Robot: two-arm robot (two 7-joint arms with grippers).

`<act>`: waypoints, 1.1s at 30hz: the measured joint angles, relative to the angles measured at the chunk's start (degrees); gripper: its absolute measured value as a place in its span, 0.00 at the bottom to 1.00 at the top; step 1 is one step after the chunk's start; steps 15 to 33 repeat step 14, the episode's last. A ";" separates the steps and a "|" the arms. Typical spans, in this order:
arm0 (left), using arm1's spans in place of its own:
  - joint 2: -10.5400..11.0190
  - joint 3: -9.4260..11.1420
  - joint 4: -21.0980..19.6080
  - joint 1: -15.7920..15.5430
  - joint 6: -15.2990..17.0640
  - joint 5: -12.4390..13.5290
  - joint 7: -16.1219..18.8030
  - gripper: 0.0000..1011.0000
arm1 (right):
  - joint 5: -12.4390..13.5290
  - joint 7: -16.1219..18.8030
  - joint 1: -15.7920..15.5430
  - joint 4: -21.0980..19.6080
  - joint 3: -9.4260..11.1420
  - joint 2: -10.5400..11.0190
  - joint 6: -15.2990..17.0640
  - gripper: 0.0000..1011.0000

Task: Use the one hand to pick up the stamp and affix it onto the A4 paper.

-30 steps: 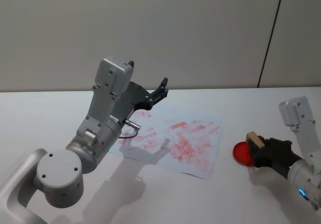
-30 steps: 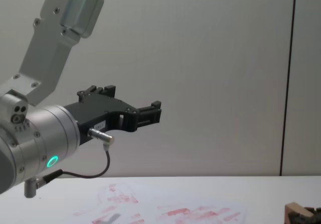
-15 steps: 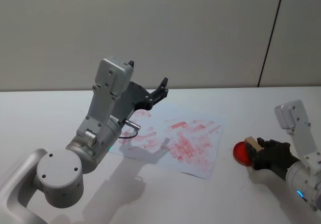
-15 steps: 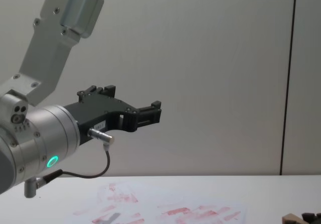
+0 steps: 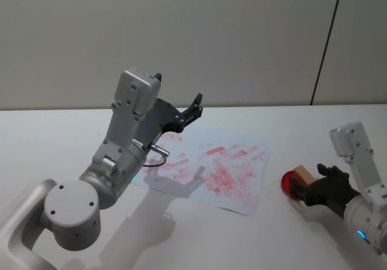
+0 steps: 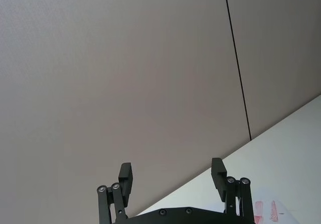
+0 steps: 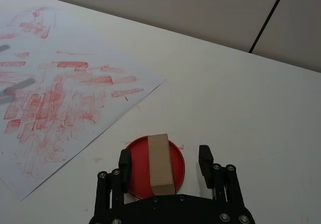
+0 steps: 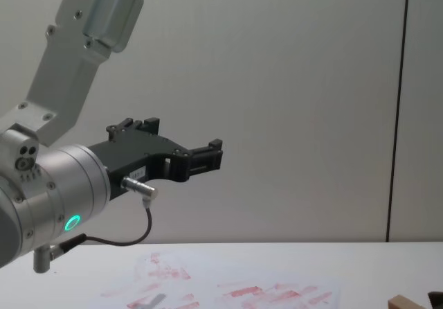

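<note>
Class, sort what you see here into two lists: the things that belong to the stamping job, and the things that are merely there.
Belonging to the job:
- stamp, resting on the red ink pad
- A4 paper, covered in red marks
- right gripper, open, a finger on each side of the stamp

Merely there:
- left gripper, open, raised above the paper
- white table

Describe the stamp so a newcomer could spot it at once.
On the white table, look right of the red-smudged A4 paper to a round red ink pad. The stamp lies on it, between the right claw's open fingers: a plain light-brown wooden block, the only wooden thing here.
</note>
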 joint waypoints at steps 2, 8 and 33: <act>0.00 0.00 0.00 0.00 0.00 0.00 0.00 0.99 | -0.04 0.02 0.01 0.05 -0.01 -0.01 -0.02 0.82; 0.00 0.00 0.00 0.00 0.00 0.00 0.00 0.99 | -0.13 0.06 0.04 0.13 -0.03 -0.04 -0.06 0.98; 0.00 0.00 0.00 0.00 0.00 0.00 0.00 0.99 | -0.17 0.08 0.07 0.18 -0.03 -0.06 -0.07 0.99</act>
